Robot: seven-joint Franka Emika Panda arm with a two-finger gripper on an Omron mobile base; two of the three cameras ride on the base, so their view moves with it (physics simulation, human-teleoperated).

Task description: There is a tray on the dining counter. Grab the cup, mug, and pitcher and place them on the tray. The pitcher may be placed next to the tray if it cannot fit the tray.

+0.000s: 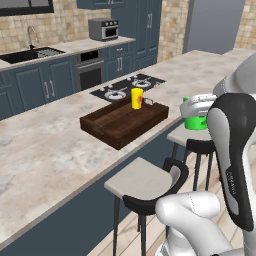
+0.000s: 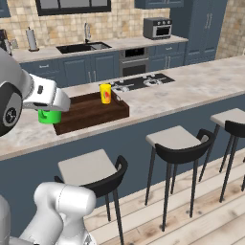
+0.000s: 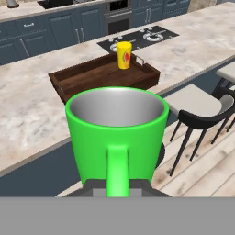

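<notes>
so the white arm's two-finger gripper (image 3: 117, 193) is clenched on one bright green cylindrical mug (image 3: 117, 133) with a grey inside, handle facing the hand camera. the mug's up in the air off the front edge of the long beige marbled dining counter (image 1: 45, 145), over the bar stools, not touching anything else. in the left base view you just see a bit of green mug (image 1: 196, 122) poking out under the wrist, same deal in the right base view (image 2: 49, 116)

one dark brown wooden rectangular tray (image 1: 125, 120) with low sides sits on the counter just in front of the black stovetop panel (image 1: 127, 86). one small bright yellow handleless cup (image 1: 137, 98) with a red-orange picture stands upright at the tray's far end near the stovetop, looks like it's inside the tray

stools: i count three grey-seated black bar stools in the right base view, nearest (image 2: 91, 170), middle (image 2: 174, 141), far (image 2: 232, 119)

back wall has one silver toaster oven (image 1: 103, 29), one black sink (image 1: 27, 54) with a tap, one built-in oven (image 1: 90, 70), blue cabinets all along
</notes>
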